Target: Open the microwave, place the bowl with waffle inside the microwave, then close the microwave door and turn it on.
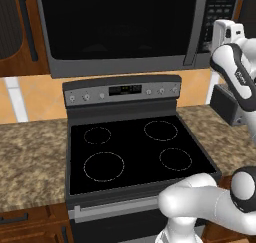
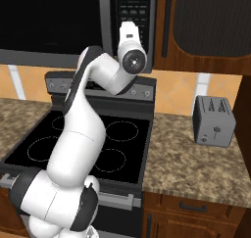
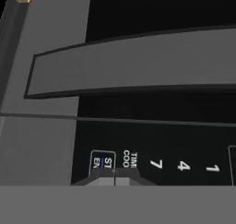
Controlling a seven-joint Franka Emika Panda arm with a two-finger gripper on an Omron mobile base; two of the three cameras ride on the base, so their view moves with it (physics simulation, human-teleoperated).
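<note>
The left base view looks forward and down from behind the arm's left side, taking in the stove (image 1: 135,147) and the microwave (image 1: 125,27) above it. The right base view faces the same stove and microwave from the arm's right, adding the toaster (image 2: 213,122) on the worktop (image 2: 196,163). The hand view sits very near the microwave's keypad panel (image 3: 156,163), rolled sideways, with the door handle (image 3: 133,64) running across it.

Home kitchen, rendered. Black glass-top stove (image 1: 135,152) at centre, four ring burners, knob panel with small display at 12 o'clock of cooktop. Microwave (image 1: 120,27) mounted above stove, door shut, keypad (image 2: 133,11) at its 3 o'clock side. Speckled brown stone counter (image 2: 196,158) flanks stove both sides. Grey toaster (image 2: 213,120) on counter at 3 o'clock. Dark wood cabinets (image 2: 206,21) above and below.
</note>
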